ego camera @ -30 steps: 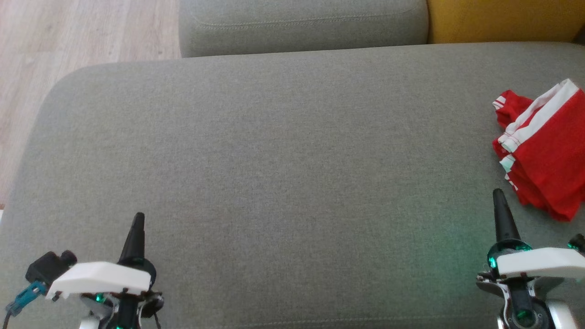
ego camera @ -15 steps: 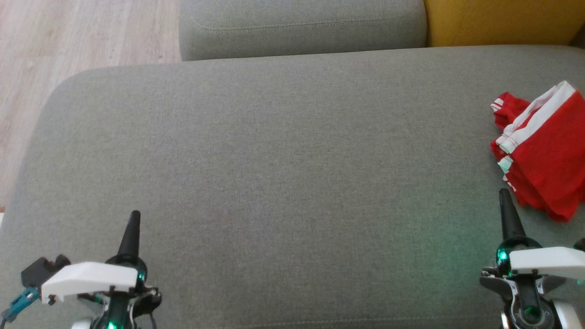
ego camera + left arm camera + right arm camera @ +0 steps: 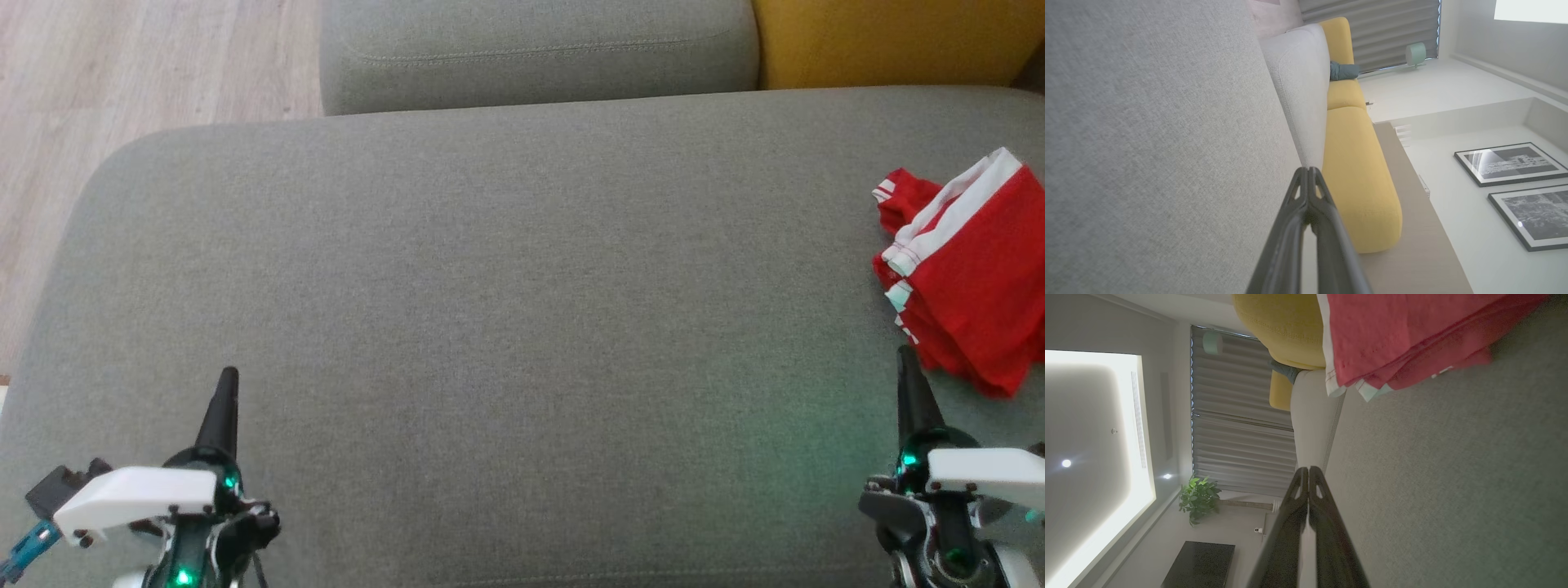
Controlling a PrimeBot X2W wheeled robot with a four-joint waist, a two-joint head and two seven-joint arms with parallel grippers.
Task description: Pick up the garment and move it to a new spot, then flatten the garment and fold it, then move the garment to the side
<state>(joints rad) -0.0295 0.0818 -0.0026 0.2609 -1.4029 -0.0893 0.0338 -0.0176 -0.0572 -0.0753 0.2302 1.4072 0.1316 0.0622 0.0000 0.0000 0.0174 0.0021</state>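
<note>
At frame's rt edge, garment (image 3: 971, 269) cut off, partly unseen.

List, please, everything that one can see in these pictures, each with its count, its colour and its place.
garment: one, red with white stripes, bunched at the right edge of the seat cushion
seat cushion: one, grey, below both grippers
far cushion: one, grey, behind the seat cushion
yellow cushion: one, yellow, right of the far cushion
floor: one, pale wood, upper left of the head view
framed pictures: two, black frames, on a white wall
plant: one, green, beside the grey curtain
left gripper: one, dark fingers, shut and empty, lower left
right gripper: one, dark fingers, shut and empty, lower right, tip close to the garment
</note>
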